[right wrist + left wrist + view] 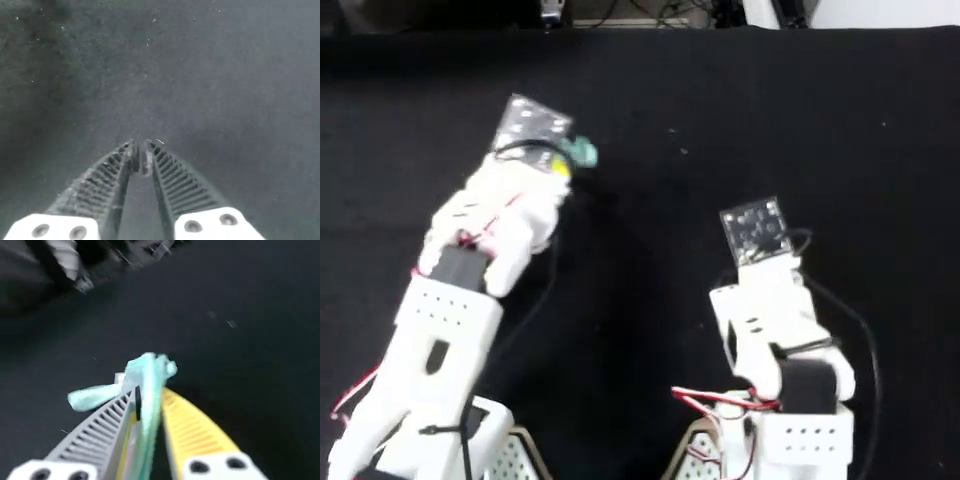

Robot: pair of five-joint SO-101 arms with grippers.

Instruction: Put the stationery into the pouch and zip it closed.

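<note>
The teal-edged pouch is pinched in the left end effector, its long axis along the fingers and its tip jutting past them over the table, while the right end effector, pressed together and empty, hangs well apart.

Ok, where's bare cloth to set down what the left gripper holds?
The black cloth-covered table is bare on the far right, beyond the shut right gripper, and in the strip between it and the left gripper. Crowded: around that gripper, shut on a thin mint-green item, and at the white arm bases.
</note>
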